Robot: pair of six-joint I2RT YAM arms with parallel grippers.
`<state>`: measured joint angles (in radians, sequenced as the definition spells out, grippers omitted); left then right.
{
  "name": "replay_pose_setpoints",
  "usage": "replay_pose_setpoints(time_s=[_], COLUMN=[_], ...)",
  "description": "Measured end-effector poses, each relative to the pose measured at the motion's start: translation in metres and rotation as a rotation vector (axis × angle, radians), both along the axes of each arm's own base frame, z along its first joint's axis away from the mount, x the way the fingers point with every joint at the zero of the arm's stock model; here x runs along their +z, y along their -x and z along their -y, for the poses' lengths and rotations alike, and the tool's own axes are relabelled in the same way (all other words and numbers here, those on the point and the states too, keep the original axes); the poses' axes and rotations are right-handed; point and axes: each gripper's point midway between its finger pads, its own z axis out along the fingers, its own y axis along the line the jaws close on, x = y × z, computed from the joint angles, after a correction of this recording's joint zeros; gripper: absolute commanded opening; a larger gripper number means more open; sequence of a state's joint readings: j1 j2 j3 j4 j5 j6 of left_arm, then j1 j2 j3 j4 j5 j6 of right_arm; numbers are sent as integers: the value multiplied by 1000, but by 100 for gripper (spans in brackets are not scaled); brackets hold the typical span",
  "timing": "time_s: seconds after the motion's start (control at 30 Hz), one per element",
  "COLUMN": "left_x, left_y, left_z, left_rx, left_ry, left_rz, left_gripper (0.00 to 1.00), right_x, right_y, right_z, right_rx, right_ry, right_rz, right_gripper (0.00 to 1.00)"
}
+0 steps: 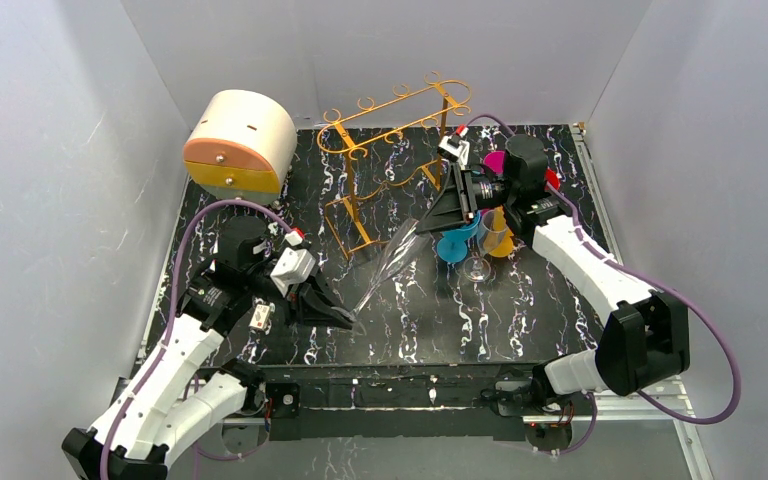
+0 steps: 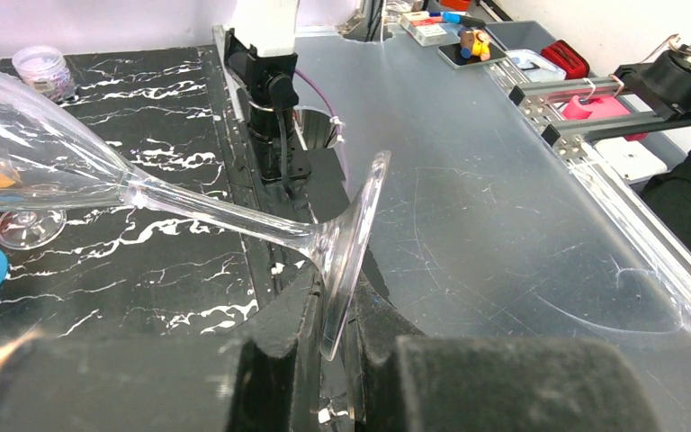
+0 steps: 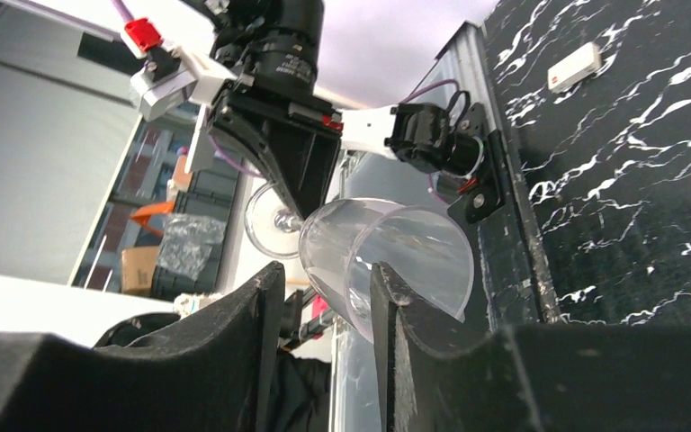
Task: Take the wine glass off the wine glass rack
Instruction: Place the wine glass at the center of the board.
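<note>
Your cameras
Top looks down from behind; wrist views peer close past their fingers [image 3: 225, 360]; all share the wine glass [image 1: 390, 262].

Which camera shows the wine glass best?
The left wrist view: the wine glass shows bowl, stem and foot, close up. The top view shows it faint and small; the right wrist view shows mostly its bowl.

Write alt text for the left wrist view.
The left gripper pinches the foot of a clear wine glass, whose stem slants up left to the bowl. Beneath lies a black marbled table, with another glass standing at left.
</note>
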<state>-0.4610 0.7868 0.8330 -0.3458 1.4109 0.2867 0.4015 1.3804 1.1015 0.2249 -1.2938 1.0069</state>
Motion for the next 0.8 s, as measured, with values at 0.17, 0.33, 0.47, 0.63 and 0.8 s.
replay_pose_setpoints(time_s=[0.17,0.33,0.47,0.63,0.8], left_x=[1,0,1,1,-2], left_y=[3,4,3,4,2], left_z=[0,1,2,1,1], left_rx=[-34,-51,-51,-52,-21], left_ry=[15,21,22,18,-3], left_rz=[5,8,13,6,-3], left_gripper=[0,0,0,0,50], right_x=[5,8,8,10,17], right_y=[13,22,24,29,35], right_z=[1,2,2,4,7], right_rx=[73,119,131,153,162], right_ry=[-14,-16,-18,-13,-15], right_rz=[0,-8,-7,-31,-32], right_gripper=[35,35,25,1,1])
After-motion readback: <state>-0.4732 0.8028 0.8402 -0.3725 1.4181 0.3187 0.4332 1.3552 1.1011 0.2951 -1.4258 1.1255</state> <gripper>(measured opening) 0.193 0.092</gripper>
